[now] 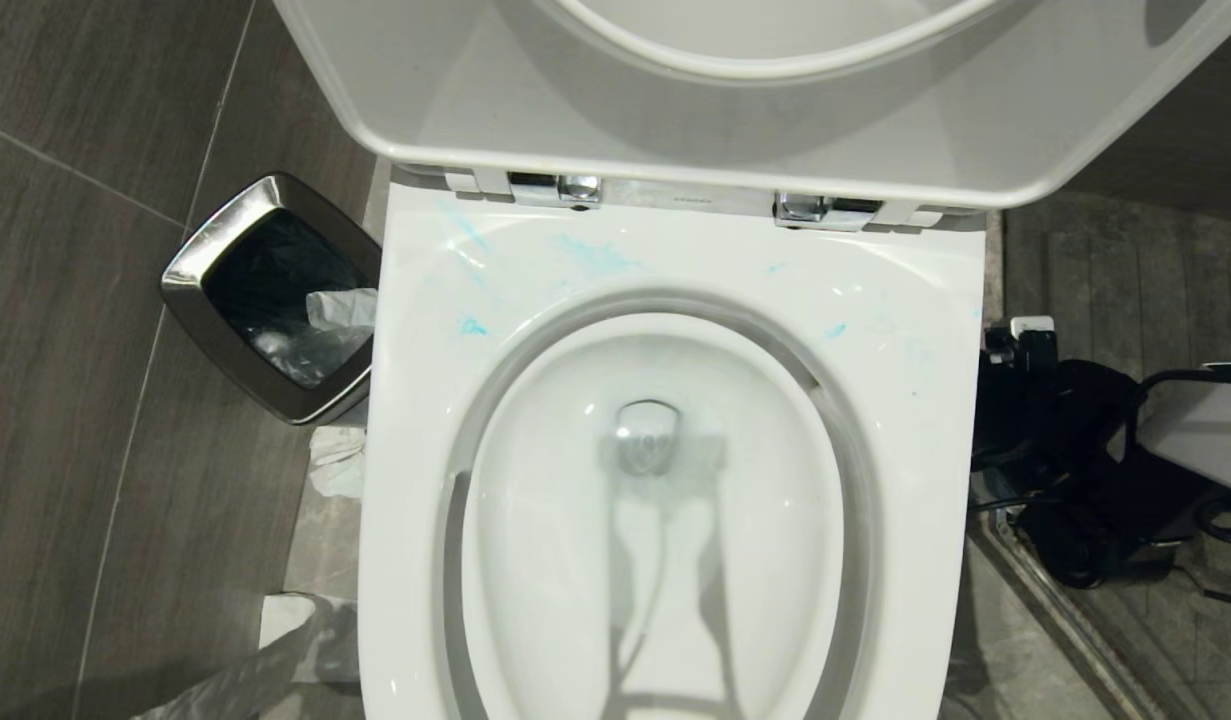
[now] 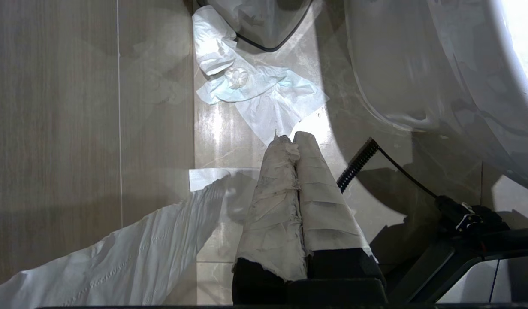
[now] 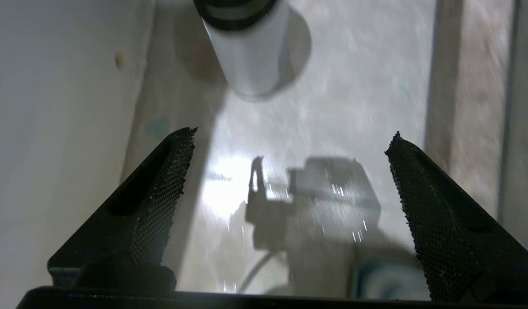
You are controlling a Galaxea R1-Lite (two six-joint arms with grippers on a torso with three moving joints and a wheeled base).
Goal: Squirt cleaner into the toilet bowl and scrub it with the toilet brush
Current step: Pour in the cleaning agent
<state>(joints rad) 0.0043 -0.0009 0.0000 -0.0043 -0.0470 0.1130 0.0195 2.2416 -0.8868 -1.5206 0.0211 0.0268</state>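
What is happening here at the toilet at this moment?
Nothing is being held right now. The toilet bowl stands open, lid up, with blue smears on its rim. The right gripper is wide open and empty above the floor, beside the toilet. The left gripper is shut, over floor tiles strewn with tissue paper.

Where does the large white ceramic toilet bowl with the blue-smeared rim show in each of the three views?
Head view: the large white ceramic toilet bowl fills the centre, seat and lid raised behind it.
Left wrist view: only its curved white outer wall, beyond the shut, tissue-wrapped left gripper.
Right wrist view: probably the white surface along one edge; uncertain.
Shared landmark: the crumpled white tissue on the floor.
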